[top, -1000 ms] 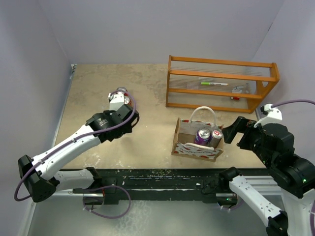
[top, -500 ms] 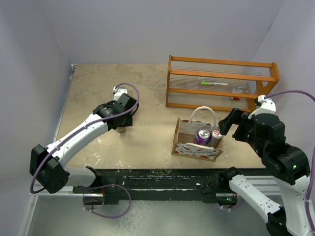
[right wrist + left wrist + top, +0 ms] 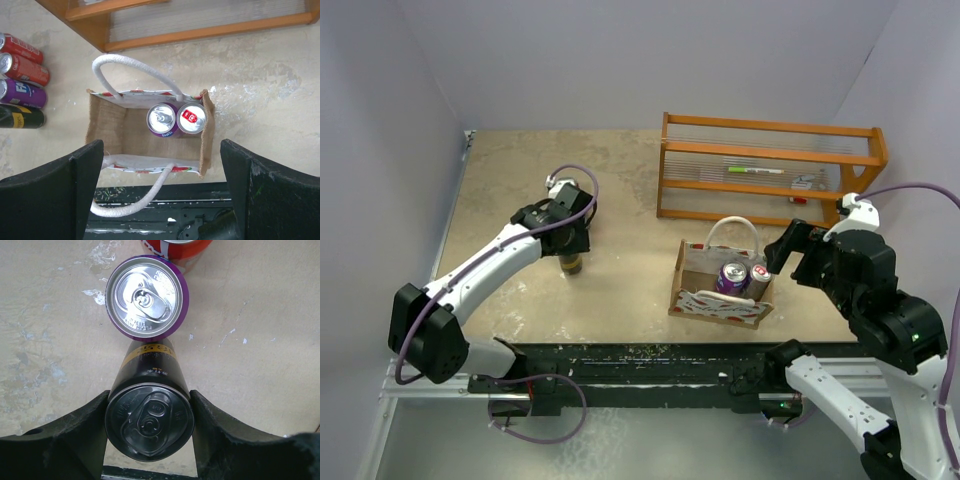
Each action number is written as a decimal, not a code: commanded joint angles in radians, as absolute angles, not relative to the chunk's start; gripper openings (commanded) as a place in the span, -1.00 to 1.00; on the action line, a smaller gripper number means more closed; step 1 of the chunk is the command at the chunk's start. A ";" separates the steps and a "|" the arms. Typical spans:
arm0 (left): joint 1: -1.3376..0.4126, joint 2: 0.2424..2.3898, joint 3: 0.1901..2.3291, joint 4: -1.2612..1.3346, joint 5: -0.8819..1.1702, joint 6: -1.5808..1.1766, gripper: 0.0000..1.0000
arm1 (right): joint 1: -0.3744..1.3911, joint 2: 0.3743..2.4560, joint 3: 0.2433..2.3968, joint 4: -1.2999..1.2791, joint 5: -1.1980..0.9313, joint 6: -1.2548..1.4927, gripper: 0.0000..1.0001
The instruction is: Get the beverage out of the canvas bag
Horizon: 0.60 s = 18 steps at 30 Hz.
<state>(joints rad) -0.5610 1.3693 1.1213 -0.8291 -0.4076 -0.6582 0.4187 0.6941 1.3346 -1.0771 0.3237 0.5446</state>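
Observation:
The canvas bag [image 3: 692, 272] stands on the table, tan sides, white handles; it also shows in the right wrist view [image 3: 117, 131]. Inside it at the right end stand a purple can [image 3: 162, 120] and a silver-topped can with a red tab [image 3: 191, 118]. My right gripper [image 3: 162, 197] is open wide above the bag's near side, empty; in the top view it [image 3: 790, 255] hovers by the bag's right end. My left gripper [image 3: 150, 396] is shut on an upright black can [image 3: 150, 422], which stands on the table [image 3: 572, 264] next to a purple can [image 3: 146, 297].
A red can [image 3: 175, 247] stands beyond the purple one; the right wrist view shows the row of several cans [image 3: 22, 70] left of the bag. An orange wooden rack [image 3: 765, 170] stands behind the bag. Black rail [image 3: 650, 360] along the near edge.
My left gripper has swung farther back and lowered the black can onto the table beside the other cans. My right arm has barely moved.

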 commanded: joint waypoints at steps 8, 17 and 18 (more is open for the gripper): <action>-0.492 1.397 1.127 -0.733 -0.365 -0.691 -0.86 | 0.420 0.700 1.331 -1.041 0.337 0.531 1.00; -0.480 1.408 1.130 -0.761 -0.341 -0.717 0.03 | 0.420 0.698 1.348 -1.046 0.331 0.533 1.00; -0.480 1.408 1.138 -0.771 -0.340 -0.718 0.16 | 0.420 0.699 1.349 -1.046 0.329 0.533 1.00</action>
